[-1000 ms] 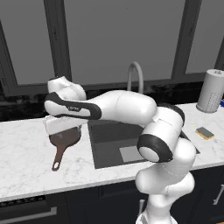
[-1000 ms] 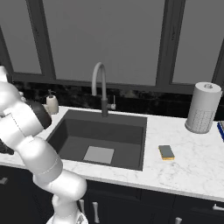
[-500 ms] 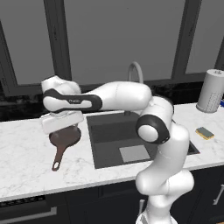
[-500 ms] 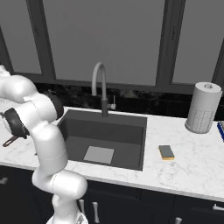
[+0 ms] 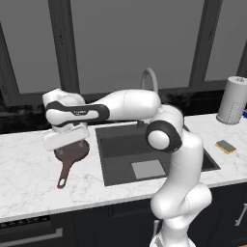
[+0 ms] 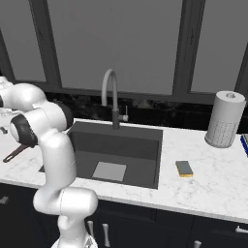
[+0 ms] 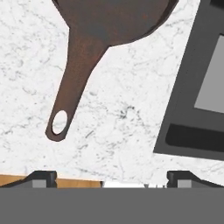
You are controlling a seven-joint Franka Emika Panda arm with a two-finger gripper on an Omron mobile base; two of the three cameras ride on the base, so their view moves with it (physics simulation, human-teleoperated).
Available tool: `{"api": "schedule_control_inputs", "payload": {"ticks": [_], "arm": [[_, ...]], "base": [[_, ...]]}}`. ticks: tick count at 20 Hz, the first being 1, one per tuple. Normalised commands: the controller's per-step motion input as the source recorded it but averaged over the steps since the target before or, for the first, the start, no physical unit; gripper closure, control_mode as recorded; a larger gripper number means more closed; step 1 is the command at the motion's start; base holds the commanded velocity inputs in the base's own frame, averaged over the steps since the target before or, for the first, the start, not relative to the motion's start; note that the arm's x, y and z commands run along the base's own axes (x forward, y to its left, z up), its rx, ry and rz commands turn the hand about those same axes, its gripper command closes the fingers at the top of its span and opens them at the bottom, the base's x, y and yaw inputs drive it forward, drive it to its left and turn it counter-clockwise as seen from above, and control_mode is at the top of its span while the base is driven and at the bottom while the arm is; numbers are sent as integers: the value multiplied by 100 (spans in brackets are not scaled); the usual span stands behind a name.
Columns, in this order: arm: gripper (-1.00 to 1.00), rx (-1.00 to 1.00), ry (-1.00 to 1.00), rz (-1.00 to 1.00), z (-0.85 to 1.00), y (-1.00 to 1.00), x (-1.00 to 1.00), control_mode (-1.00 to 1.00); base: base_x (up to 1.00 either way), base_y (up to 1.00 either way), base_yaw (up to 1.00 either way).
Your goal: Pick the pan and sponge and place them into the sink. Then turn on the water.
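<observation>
The dark reddish-brown pan (image 5: 73, 151) lies on the marble counter left of the sink (image 5: 120, 144), its long handle (image 7: 75, 74) pointing toward the counter's front edge. My gripper (image 7: 112, 178) hangs just above the pan, open, with both dark fingertips (image 7: 42, 177) wide apart and nothing between them. The handle's loop (image 7: 59, 124) lies ahead of the left fingertip. The yellow sponge (image 6: 184, 168) with its dark top rests on the counter right of the sink (image 6: 140, 145). The grey gooseneck faucet (image 6: 111, 97) stands behind the basin; no water runs.
A paper towel roll (image 6: 224, 118) stands at the back right of the counter. Dark window panels line the wall behind. A pale square patch (image 5: 148, 169) marks the sink bottom. My arm's white links span over the basin's left part.
My hand has stayed over the pan and shifted slightly left and down, while the elbow has swung upright toward the sink. The pan and the sponge have not moved.
</observation>
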Motion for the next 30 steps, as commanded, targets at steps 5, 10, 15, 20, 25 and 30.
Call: {"api": "schedule_control_inputs", "payload": {"ticks": [5,10,15,20,25,30], "arm": [[-100,15,-7,-4,-41,0,1,-100],[-100,10,-7,-3,-39,0,1,-100],[-100,2,0,-4,-22,0,9,-100],[-100,0,0,-3,-18,0,3,-100],[-100,0,0,-2,-14,3,2,-100],[-100,0,0,-1,-20,1,4,-100]], "base": [[0,0,0],[0,0,0],[0,0,0],[0,0,0],[0,0,0],[0,0,0]]}}
